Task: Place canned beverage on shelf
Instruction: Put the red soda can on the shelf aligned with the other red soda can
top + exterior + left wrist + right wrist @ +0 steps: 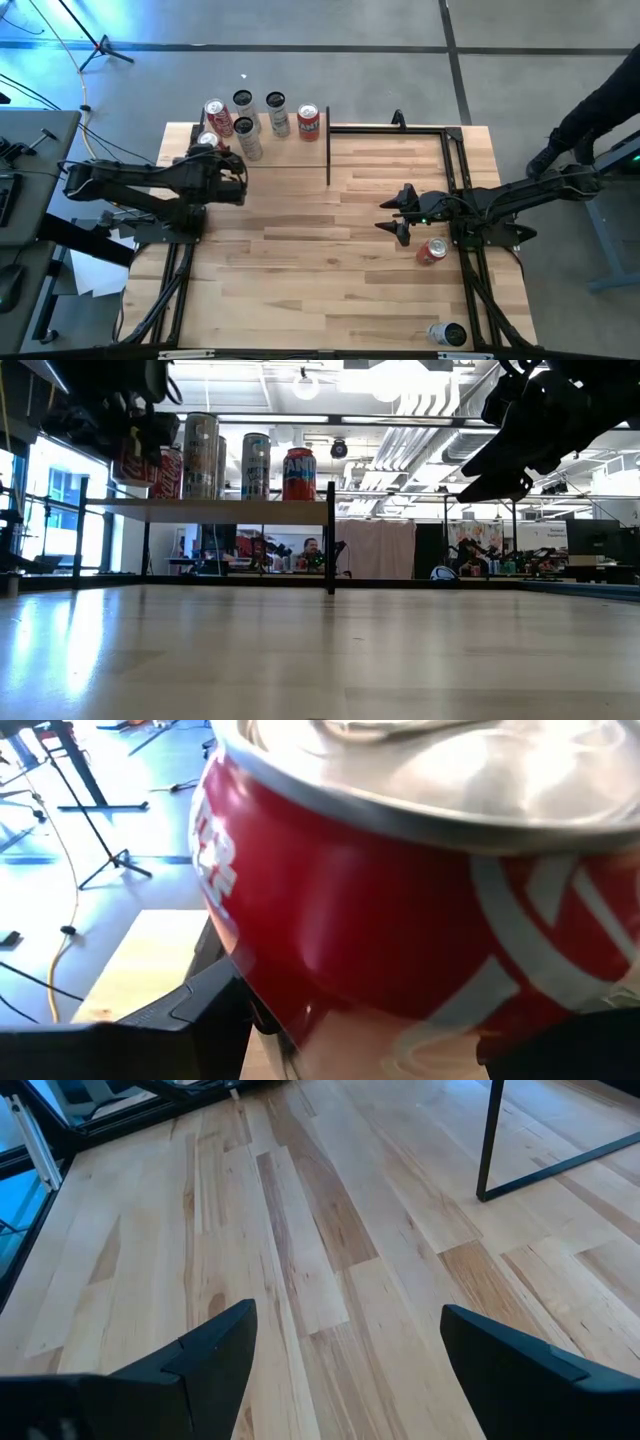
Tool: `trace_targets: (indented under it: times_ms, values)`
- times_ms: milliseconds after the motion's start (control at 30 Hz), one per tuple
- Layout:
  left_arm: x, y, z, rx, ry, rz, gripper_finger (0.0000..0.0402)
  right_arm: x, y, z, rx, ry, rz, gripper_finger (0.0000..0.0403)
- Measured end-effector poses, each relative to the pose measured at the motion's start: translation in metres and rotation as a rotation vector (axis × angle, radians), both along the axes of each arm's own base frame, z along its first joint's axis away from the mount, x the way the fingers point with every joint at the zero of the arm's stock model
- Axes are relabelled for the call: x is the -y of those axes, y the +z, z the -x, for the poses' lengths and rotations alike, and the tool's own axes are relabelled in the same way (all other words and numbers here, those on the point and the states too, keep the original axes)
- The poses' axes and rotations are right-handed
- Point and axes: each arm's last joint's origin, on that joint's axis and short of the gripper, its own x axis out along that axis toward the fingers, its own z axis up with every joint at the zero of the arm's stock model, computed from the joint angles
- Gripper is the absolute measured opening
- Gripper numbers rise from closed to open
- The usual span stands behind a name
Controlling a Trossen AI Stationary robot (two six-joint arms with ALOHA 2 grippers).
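My left gripper (212, 152) is shut on a red canned beverage (400, 920) and holds it in the air by the shelf's left end. In the low view the can (130, 455) hangs at about the height of the shelf (270, 510). The shelf is a pale board on thin black posts at the table's far left, and several upright cans (298, 473) stand on it. My right gripper (392, 215) waits open above the bare table at the right, nothing between its fingers (215, 1345). My left gripper pinches the red can's side wall (250, 990), below the top rim, between its two fingers (170, 1020). The fingers come from the table's near side, roughly level. The can is lifted clear of the table and the shelf, silver top (207, 140) up.
A red can (431, 250) lies on its side just near of my right gripper. Another can (447, 333) lies by the near right corner. A black metal frame (400, 128) stands at the far right. The middle of the plank table (300, 240) is bare wood.
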Motion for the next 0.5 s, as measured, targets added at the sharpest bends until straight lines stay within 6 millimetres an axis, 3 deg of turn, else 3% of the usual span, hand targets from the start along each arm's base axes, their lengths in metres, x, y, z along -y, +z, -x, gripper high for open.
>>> trace_targets:
  times_ms: [200,500]
  values:
    - [-0.005,-0.016,-0.001,0.031,0.035,0.001,0.0265,0.0,0.0,0.0,0.0,0.0,0.0,0.0303]
    - [-0.01,-0.016,-0.001,0.039,0.066,-0.018,0.0265,0.0,0.0,0.0,0.0,0.0,0.0,0.0303]
